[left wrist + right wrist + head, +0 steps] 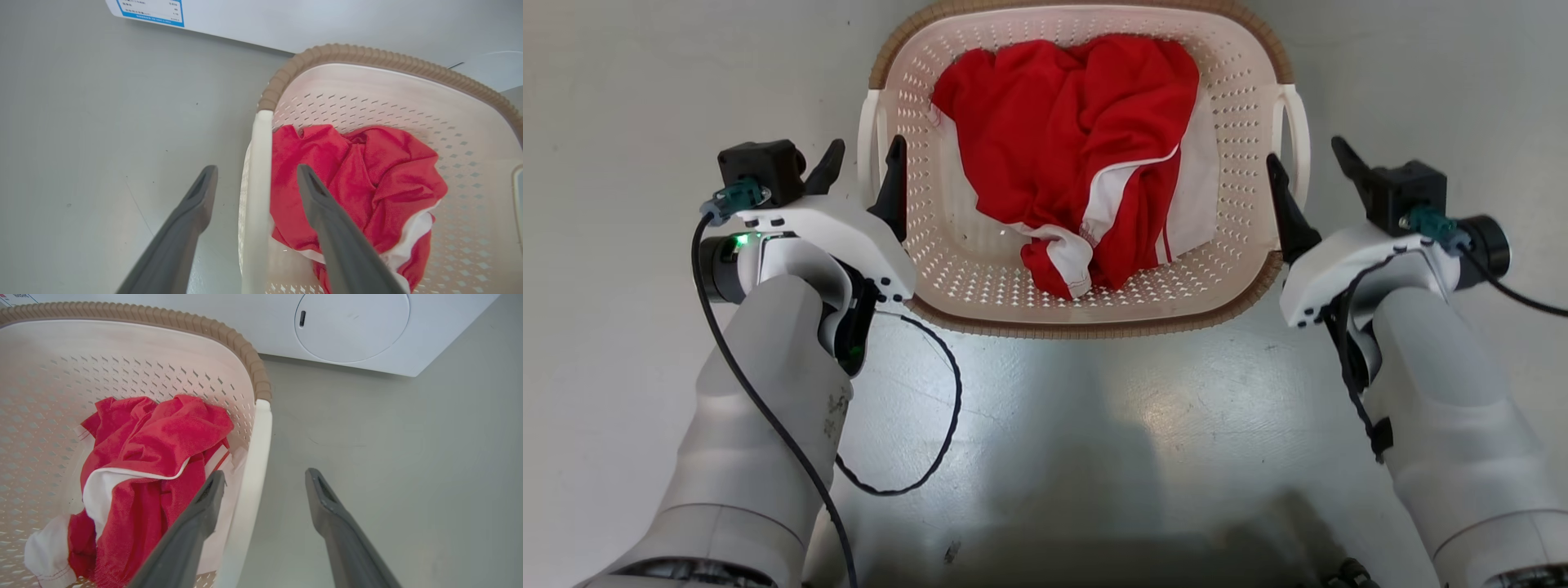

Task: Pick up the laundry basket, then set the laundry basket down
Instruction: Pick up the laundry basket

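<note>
Pre-lift: laundry basket (1094, 328) unlifted; left gripper (867, 147) at 9 o'clock, right gripper (1304, 152) at 3, wide open astride handles (1296, 122), gripping nothing.

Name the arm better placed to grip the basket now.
Neither left nor right leads: the left gripper and right gripper each stand open astride a white handle of the basket, so both should close together.

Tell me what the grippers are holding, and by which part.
Nothing: left gripper and right gripper stand open, each straddling a laundry basket handle.
</note>
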You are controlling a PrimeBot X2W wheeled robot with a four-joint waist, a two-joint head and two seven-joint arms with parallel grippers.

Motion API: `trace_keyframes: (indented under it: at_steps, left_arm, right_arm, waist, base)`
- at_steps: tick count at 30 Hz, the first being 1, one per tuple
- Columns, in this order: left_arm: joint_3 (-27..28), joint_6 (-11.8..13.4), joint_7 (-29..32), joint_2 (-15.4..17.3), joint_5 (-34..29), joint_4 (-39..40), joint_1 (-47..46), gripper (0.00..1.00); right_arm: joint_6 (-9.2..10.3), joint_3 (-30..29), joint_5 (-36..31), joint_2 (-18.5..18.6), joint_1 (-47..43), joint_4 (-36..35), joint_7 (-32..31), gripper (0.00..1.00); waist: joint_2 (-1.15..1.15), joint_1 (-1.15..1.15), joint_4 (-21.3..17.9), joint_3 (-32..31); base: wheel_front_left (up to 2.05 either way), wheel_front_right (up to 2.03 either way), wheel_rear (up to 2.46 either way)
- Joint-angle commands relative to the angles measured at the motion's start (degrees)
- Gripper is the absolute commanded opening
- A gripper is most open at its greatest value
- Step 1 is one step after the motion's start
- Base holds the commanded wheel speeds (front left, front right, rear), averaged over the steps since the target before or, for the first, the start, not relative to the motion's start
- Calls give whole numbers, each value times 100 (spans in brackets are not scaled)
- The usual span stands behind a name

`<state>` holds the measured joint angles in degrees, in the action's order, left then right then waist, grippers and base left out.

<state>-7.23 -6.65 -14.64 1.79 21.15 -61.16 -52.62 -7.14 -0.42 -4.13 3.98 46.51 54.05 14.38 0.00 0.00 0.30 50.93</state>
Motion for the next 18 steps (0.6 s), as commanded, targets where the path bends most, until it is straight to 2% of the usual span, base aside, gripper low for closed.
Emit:
trace_keyframes:
  at_steps: [1,18]
  left_arm:
    - [67,-52,-36,138,-57,9,18,100]
    - [-192,-42,-36,120,-254,-387,-375,100]
  right_arm:
    - [-35,68,-48,-106,-19,-38,62,100]
    - [-35,387,318,-110,190,244,62,100]
  waist:
    - [0,0,13,56]
    - [0,0,50,325]
  base:
    - [0,0,0]
    - [0,0,0]
